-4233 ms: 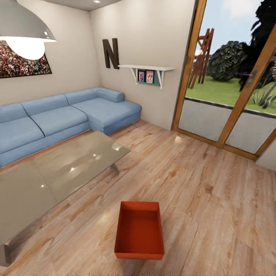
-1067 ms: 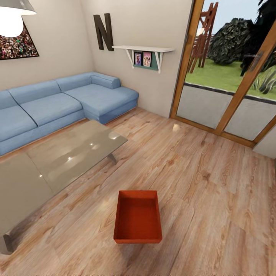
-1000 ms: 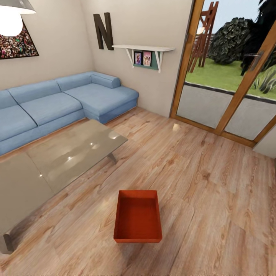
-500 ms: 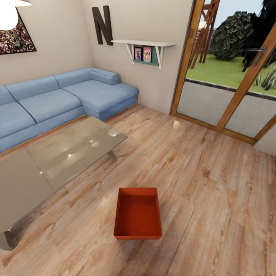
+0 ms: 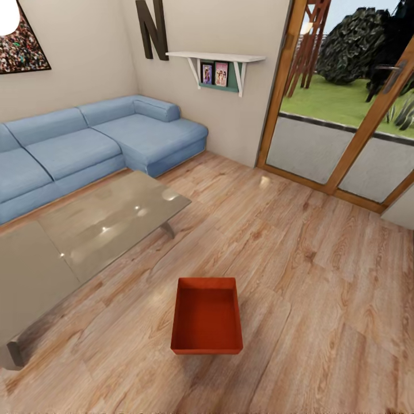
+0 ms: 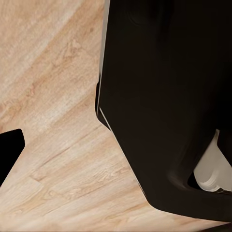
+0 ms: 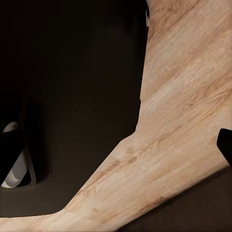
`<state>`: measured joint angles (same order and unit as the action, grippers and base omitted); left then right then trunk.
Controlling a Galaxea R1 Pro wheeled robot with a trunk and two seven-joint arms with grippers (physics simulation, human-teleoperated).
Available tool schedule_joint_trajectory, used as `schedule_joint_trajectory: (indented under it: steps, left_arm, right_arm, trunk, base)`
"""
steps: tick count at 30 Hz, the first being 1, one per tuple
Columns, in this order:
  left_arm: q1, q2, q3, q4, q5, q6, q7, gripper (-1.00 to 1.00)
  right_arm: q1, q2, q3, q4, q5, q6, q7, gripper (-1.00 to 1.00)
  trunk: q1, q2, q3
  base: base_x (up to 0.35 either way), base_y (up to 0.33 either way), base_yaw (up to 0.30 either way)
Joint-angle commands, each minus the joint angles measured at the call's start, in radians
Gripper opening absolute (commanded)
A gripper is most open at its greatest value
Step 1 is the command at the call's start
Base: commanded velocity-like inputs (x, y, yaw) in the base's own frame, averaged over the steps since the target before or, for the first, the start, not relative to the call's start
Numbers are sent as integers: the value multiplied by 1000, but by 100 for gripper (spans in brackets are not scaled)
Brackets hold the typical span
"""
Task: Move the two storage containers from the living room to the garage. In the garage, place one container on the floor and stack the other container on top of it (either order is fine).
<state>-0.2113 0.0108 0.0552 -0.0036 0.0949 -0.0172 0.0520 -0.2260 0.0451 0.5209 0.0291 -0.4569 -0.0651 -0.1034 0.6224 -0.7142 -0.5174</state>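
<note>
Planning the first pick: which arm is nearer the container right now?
Cannot tell, likely even. The container lies on the wood floor centred ahead; each wrist camera sees planks beside the dark robot body, so both arms seem tucked at its sides.

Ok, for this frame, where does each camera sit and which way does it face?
Head view: high on the robot, facing forward and down at the storage container on the plank floor, sofa behind.
Left wrist view: on the left arm, aimed down past the robot's black body.
Right wrist view: likewise, black body.
All three share the plank floor.
</note>
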Motion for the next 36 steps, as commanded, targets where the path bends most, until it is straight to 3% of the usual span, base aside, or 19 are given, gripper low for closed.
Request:
schedule_joint_trajectory:
  steps: [1, 36]
  left_arm:
    - [0, 0, 5, 0, 8, -2, 0, 100]
    - [0, 1, 5, 0, 9, -2, 0, 100]
  right_arm:
    - [-1, 1, 8, 3, -9, -6, -1, 100]
    - [-1, 1, 9, 3, -9, -5, -1, 100]
  trunk:
    - [0, -1, -3]
    - [0, -1, -59]
  base:
    - [0, 0, 0]
    - [0, 0, 0]
